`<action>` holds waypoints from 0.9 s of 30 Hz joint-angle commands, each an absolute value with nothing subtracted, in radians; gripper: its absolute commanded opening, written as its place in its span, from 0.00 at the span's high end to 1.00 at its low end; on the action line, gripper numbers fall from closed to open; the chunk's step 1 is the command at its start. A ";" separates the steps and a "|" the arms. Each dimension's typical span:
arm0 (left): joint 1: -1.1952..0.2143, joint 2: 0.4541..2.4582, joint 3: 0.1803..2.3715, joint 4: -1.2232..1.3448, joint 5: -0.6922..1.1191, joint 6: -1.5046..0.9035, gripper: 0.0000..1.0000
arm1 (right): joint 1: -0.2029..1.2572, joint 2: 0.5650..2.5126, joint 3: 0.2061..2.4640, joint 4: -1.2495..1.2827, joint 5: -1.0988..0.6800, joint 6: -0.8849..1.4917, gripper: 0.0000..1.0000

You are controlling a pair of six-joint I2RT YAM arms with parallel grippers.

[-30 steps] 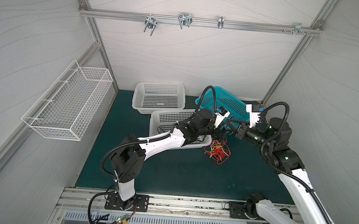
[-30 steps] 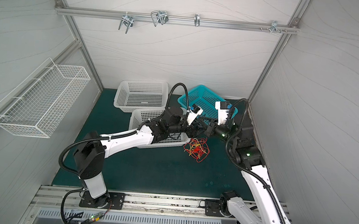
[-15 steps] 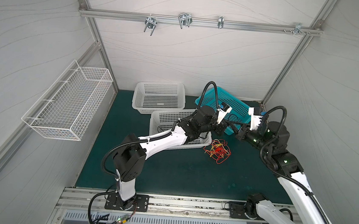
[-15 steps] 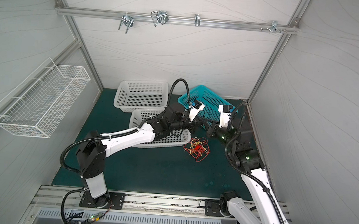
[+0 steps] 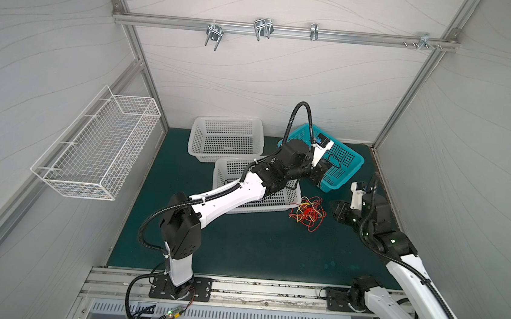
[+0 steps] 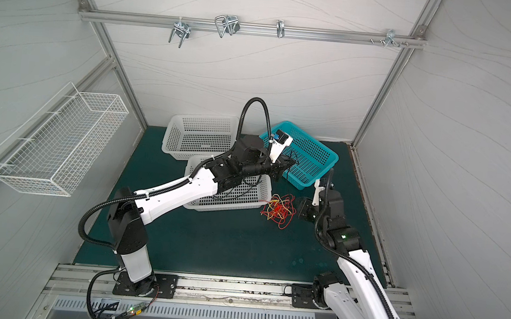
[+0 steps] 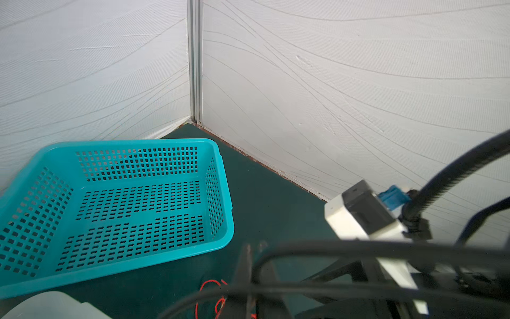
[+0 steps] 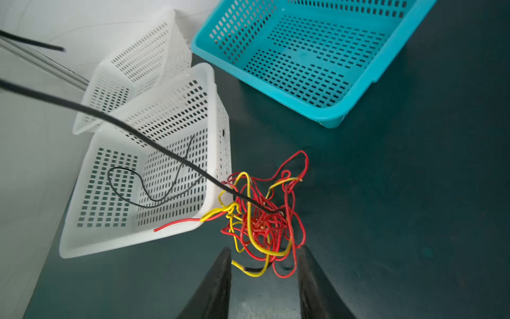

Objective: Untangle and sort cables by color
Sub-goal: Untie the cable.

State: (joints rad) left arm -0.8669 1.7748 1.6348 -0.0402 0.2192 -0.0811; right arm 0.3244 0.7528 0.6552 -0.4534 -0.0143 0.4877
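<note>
We see white wavy-textured walls (image 5: 255, 72), a dark green worktop (image 5: 256, 245), an aluminium rail (image 5: 353, 36) with hooks (image 5: 262, 31), and a wall-mounted wire basket (image 5: 97, 143).

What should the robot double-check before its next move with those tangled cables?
1. Left pincer shut on black cable: ok.
2. Black cable free of the red-and-yellow tangle: not ok, one end runs into it.
3. Right pincer open beside the tangle: ok.
4. Teal basket empty: ok.
5. Red cable end clear of near white basket: not ok, it lies over the rim.
</note>
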 commanded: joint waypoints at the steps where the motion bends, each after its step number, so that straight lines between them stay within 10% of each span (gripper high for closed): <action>1: -0.870 1.692 1.691 -0.016 0.218 -0.057 1.00 | 0.316 0.767 0.618 -0.399 -0.035 0.522 0.55; 27: -0.870 1.532 1.692 -0.083 0.096 0.101 1.00 | 0.356 1.013 0.532 -0.064 -0.196 0.538 0.46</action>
